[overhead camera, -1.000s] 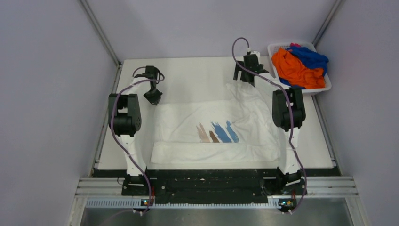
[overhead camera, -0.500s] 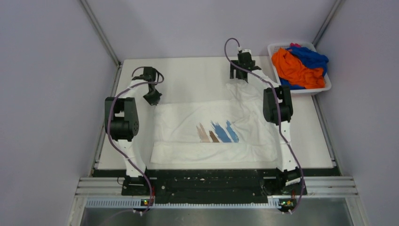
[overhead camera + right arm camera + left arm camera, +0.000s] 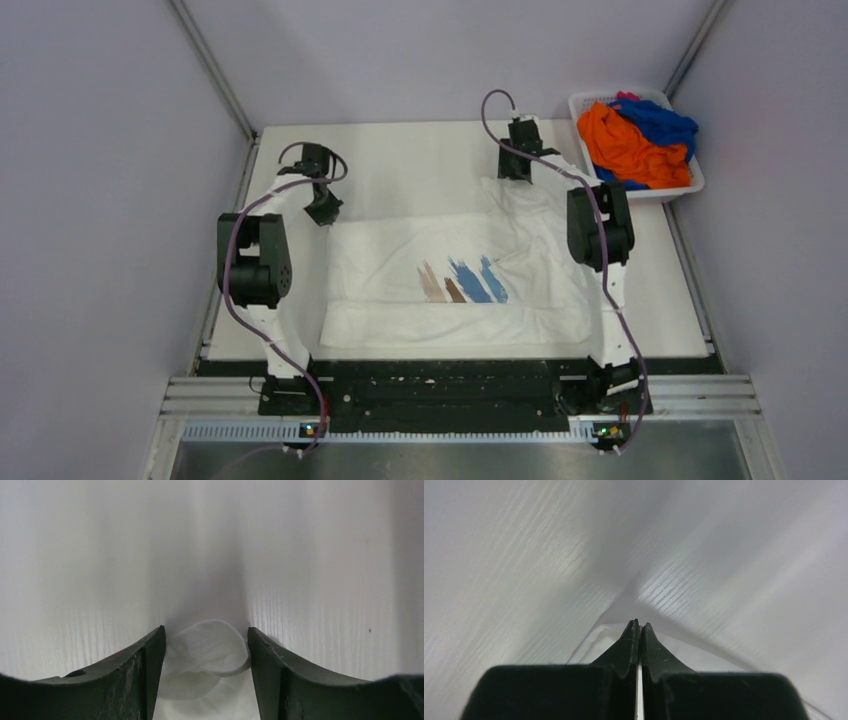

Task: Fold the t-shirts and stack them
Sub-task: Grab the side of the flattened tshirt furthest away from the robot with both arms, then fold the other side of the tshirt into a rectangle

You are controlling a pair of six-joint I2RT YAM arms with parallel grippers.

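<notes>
The white t-shirt (image 3: pixel 400 255) with the blue and brown print (image 3: pixel 462 282) lies spread on the table. My left gripper (image 3: pixel 326 212) is at its far left corner. In the left wrist view it (image 3: pixel 639 624) is shut on a thin edge of the white cloth (image 3: pixel 589 644). My right gripper (image 3: pixel 513 172) is at the shirt's far right corner. In the right wrist view it (image 3: pixel 205 630) is open, with a rounded fold of white cloth (image 3: pixel 207 647) between the fingers. The orange (image 3: pixel 625 145), blue (image 3: pixel 662 120) and pink-red (image 3: pixel 627 97) t-shirts lie bunched in the basket.
The white plastic basket (image 3: pixel 692 186) stands at the table's far right corner, close to my right arm. Bare white table (image 3: pixel 420 160) lies beyond the shirt, between the two grippers. Grey walls enclose the table on three sides.
My right arm has come down a little, and its gripper now sits at the shirt's far right corner. My left arm has edged slightly up. The shirt has barely moved.
</notes>
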